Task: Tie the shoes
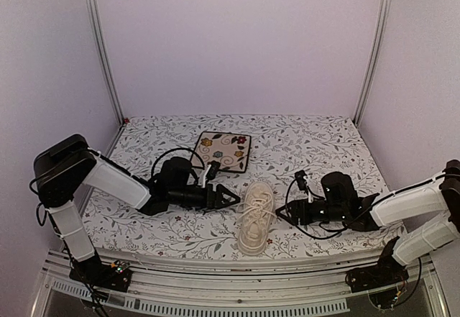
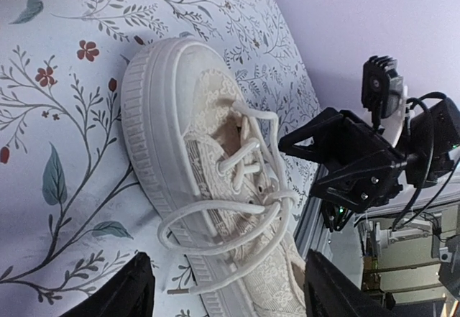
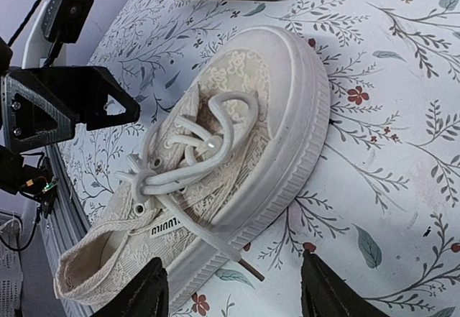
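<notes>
At the left, the left arm (image 1: 108,177), with white shell segments and black joints, reaches along the table toward 3 o'clock. The left gripper (image 1: 228,198) is black, angular hard plastic that narrows to a wedge. Its two fingers stand wide apart with nothing between them, just beside the shoe's 9 o'clock side and not touching it.

At 11 o'clock from the shoe lies the plate (image 1: 224,151). It is square and flat, with rounded corners, a dark rim and a cream face painted with flowers.

Under everything is a tablecloth (image 1: 316,144), pale and matte, printed with grey-green leafy vines and small red blossoms.

The shoe (image 1: 256,216) sits near the table's 6 o'clock edge, between the two grippers, with its toe toward 12 and its heel toward 6. It is a cream low-top with a lacy woven upper, a smooth rounded toe cap and a thick pale sole ribbed along its side. The laces (image 3: 194,152) are round cream cord lying in slack loops over the eyelets. One lace end (image 3: 244,263), with a dark tip, rests on the cloth beside the sole.

At the shoe's 3 o'clock is the right gripper (image 1: 286,213), in the same black plastic and trailing thin black cables. Its fingers are spread wide and hold nothing. Behind it the right arm (image 1: 410,202), also white-shelled, stretches off toward the right edge.
</notes>
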### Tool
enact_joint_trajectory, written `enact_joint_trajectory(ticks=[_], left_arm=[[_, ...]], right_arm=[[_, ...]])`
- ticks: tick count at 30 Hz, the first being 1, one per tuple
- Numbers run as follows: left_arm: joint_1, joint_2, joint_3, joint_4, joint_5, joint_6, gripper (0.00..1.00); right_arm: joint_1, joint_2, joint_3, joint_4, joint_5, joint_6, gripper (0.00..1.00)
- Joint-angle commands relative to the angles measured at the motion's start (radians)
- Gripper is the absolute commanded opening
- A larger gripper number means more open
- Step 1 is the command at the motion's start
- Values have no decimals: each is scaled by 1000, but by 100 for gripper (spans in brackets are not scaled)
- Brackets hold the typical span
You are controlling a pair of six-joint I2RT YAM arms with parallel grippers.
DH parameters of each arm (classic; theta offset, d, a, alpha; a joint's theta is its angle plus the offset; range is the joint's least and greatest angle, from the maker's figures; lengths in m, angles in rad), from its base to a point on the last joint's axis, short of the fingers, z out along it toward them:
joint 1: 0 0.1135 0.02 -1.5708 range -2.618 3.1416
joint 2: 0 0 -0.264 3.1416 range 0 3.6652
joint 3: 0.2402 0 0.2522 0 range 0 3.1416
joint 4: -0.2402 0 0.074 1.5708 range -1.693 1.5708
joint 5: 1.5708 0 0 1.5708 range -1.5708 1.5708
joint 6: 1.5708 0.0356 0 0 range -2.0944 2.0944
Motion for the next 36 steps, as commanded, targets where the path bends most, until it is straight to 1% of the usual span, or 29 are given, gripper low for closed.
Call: enact_joint_trajectory(ticks=[1,5,11,14,16,19,23,26,36], left_arm=[[-13,7,-10,17,1,-1,71],[-14,1,-14,9,-7,-1,71],[-14,-2,-15,-4,-8,-1,71],[-15,0,-14,-8,-12,1,70],[-15,3,-15,-8,-12,1,70],[-16,5,-13,-8,-13,0,71],[-15,5,-16,-10,-16,-1,70],[-14,6,-16,-9,-19,-6,71],[-14,44,9,18,-5,-22,70]], right_arm=[[-2,54,40,75,-61,-71,60],[-4,123,84,74,-88,-129,54],[-5,195,123,75,-137,-160,42],[-5,211,124,92,-180,-157,41],[-5,226,125,92,-188,-153,38],[-5,248,126,92,-188,-151,30],[-5,228,113,90,-177,-137,12],[-5,190,86,81,-167,-121,4],[-4,94,-9,-5,-118,-31,3]])
